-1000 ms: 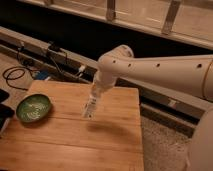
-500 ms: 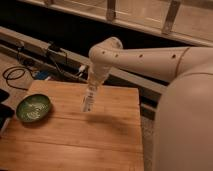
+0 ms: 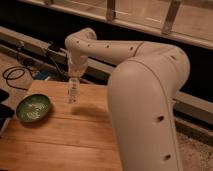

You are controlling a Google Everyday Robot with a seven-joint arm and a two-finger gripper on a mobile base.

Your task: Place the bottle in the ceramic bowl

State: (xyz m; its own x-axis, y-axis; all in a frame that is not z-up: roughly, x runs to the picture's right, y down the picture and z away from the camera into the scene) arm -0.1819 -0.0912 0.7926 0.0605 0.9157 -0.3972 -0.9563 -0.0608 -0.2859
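We are holding the bottle upright in our gripper, which is clamping down on its upper end, so the bottle is hanging just above the wooden table near the far edge. The green ceramic bowl is sitting on the table's left side, apart from the bottle and a little nearer the camera. Our white arm is reaching in from the right.

gripper holds bottle over table; ceramic bowl on table to left
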